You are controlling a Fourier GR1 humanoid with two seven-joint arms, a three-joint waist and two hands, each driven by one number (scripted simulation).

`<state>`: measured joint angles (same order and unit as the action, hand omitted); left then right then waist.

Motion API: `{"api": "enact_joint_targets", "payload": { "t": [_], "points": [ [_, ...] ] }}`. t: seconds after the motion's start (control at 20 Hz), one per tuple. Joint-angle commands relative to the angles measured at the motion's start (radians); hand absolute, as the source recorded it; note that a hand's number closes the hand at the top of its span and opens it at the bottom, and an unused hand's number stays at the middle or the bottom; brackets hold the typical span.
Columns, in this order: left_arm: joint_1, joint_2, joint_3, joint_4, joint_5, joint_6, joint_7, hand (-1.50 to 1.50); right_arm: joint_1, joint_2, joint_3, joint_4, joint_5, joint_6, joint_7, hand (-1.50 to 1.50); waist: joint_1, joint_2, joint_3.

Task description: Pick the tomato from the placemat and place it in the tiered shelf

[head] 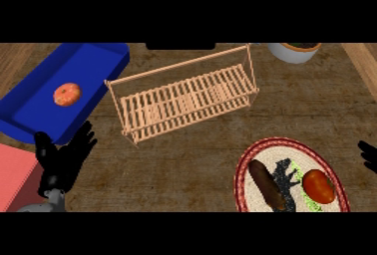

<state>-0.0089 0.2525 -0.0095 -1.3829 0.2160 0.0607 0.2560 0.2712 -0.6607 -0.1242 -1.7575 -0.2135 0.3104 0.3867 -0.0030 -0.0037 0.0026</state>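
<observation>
Tomato [319, 186] sitting on the placemat [293, 175], red and glossy, oval from this angle, toward the mat's right side with nothing gripping it. The placemat is a round woven piece, red-rimmed, pale inside, at the lower right of the counter. Shelf [184, 96] up at centre, light wooden slats, tilted diagonally, its tiers bare as far as the slats let us see.

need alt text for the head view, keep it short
A red tomato lies on a round woven placemat beside a brown sausage, with a wooden tiered shelf behind. The open left hand rests lower left; the right hand shows at the right edge.
</observation>
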Motion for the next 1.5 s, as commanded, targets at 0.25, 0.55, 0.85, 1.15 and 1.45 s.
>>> {"api": "enact_joint_targets", "payload": {
  "t": [0.25, 0.55, 0.85, 1.15, 1.45],
  "points": [
    [-0.02, -0.046, 0.003, 0.049, -0.043, -0.01, 0.014, 0.0, -0.085, 0.107, 0.021, 0.007, 0.144, 0.014, 0.112, -1.5, 0.003, 0.004, -0.003],
    [-0.027, -0.028, 0.051, 0.047, -0.049, -0.045, 0.018, 0.0, -0.071, 0.199, 0.027, 0.074, 0.301, 0.002, 0.03, -1.5, 0.001, 0.003, -0.003],
    [0.003, -0.052, 0.047, 0.059, -0.074, -0.059, -0.033, 0.0, -0.196, 0.275, 0.033, 0.212, 0.386, -0.049, -0.025, -1.5, 0.006, 0.004, -0.003],
    [-0.019, -0.047, 0.084, 0.005, -0.081, -0.052, 0.048, 0.0, -0.196, 0.317, 0.011, 0.248, 0.44, -0.038, -0.12, -1.5, 0.003, 0.003, -0.003],
    [-0.012, -0.062, 0.085, 0.023, -0.071, -0.066, 0.025, 0.0, -0.152, 0.287, 0.156, 0.277, 0.521, 0.069, -0.256, 1.5, 0.008, 0.003, -0.002]
  ]
}}
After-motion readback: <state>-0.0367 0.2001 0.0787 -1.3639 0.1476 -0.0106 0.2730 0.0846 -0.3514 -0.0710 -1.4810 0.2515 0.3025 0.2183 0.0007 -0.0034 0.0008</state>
